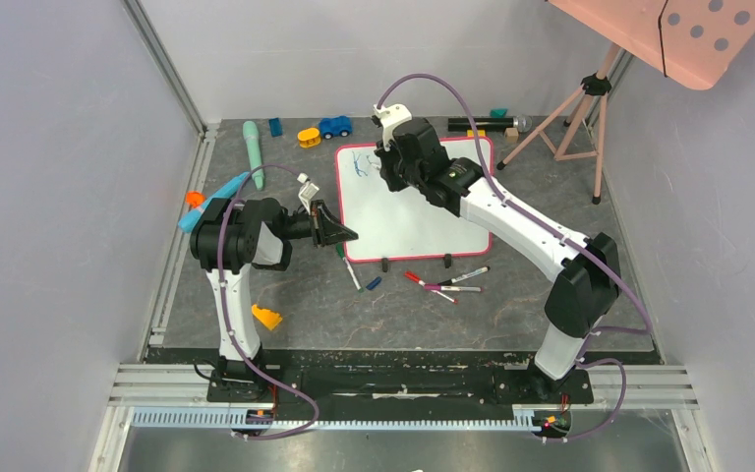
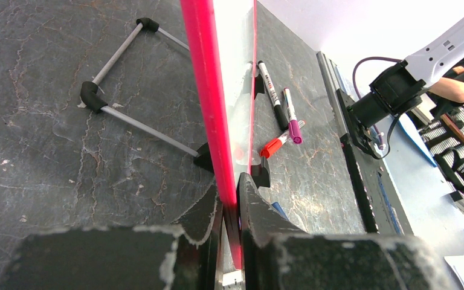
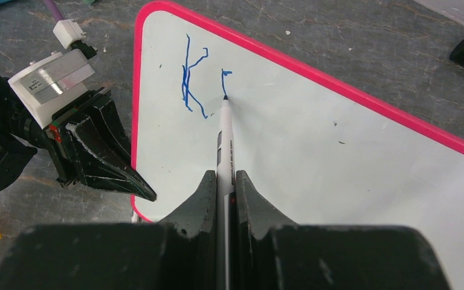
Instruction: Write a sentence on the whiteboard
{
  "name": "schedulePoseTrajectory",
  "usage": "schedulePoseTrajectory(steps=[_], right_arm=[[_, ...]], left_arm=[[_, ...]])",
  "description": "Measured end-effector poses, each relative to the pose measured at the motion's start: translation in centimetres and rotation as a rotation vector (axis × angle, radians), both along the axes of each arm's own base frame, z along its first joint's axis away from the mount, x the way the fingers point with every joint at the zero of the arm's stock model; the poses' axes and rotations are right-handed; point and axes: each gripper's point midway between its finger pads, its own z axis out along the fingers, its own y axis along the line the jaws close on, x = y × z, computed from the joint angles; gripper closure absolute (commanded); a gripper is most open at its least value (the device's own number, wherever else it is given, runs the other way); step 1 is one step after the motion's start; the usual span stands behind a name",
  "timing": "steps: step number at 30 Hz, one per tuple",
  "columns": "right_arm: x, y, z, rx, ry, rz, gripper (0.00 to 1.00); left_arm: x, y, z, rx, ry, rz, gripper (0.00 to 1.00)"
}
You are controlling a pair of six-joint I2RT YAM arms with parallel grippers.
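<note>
Fingers (image 2: 205, 211) of the left gripper (image 2: 232, 188) pressed nearly together on the pink-red left frame of the whiteboard (image 1: 423, 211), only the thin edge between them. Fingers (image 3: 196, 196) of the right gripper (image 3: 225, 181) closed in the same way on a marker (image 3: 225, 136), held point-forward. Board in the middle of the grey table (image 1: 354, 320), between both arms, with two black clip feet (image 1: 385, 264) on its near edge. Marker tip touching the white surface near the upper left corner. Of the sentence (image 3: 194, 84), only a blue "K" and one short stroke beside it, the tip at the foot of this stroke. Several loose markers (image 1: 449, 283) on the table just in front of the board, not touching it.
</note>
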Motion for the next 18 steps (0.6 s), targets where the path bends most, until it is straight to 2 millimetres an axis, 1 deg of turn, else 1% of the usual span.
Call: schedulePoseTrajectory(steps=[3, 10, 18], right_arm=[[0.0, 0.0, -0.1, -0.001, 0.001, 0.0, 1.0], [-0.8, -0.2, -1.7, -0.007, 0.033, 0.014, 1.0], [-1.3, -0.3, -1.9, 0.003, 0.043, 0.015, 1.0]], left_arm=[[0.0, 0.0, 0.0, 0.0, 0.0, 0.0, 0.98], [0.1, 0.0, 0.0, 0.0, 0.002, 0.004, 0.98], [0.0, 0.0, 0.0, 0.0, 0.002, 0.002, 0.98]])
